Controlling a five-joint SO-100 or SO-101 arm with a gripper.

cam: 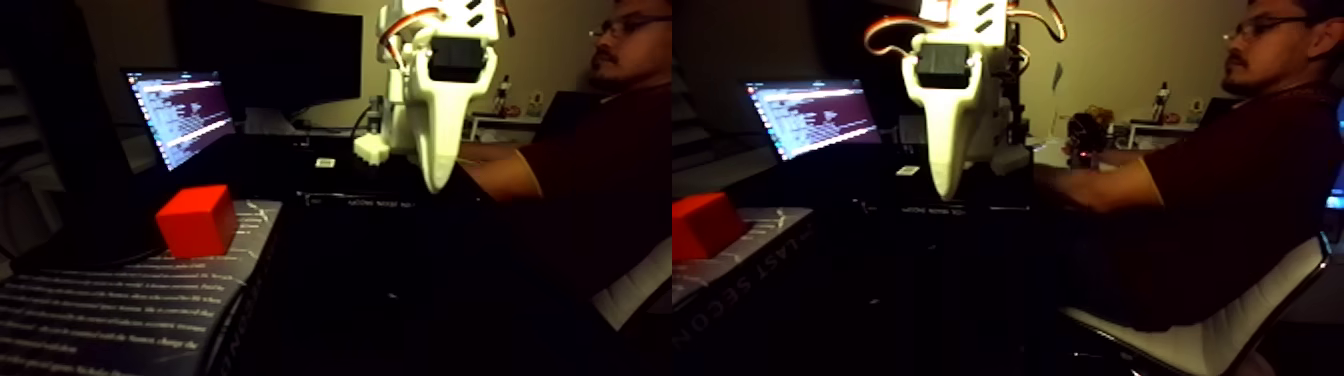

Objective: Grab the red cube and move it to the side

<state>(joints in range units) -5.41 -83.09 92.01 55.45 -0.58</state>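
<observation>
Dim desk scene, shown twice side by side in the fixed view. Counter: dark, broad, most of its surface lost in shadow. Person: seated at the right in a dark red shirt, forearm reaching toward the arm's base; a white chair shows under them in the right half. Laptop: open at far left, lit screen with lines of text. Book: dark cover with white lettering, lying flat at near left. Robot arm: white, hanging from the top centre, orange wires looping above. Hand: a white tapering finger points straight down, raised well above the counter; only that finger reads clearly, so I cannot tell whether the jaws are parted or closed, and nothing is seen held in them. Red cube: resting on the far end of the book, one edge turned toward the camera, no long axis to favour. Key relation: the cube lies left of and lower than the hand, well apart from it; whether this perch is its start or its set-aside place cannot be settled.
</observation>
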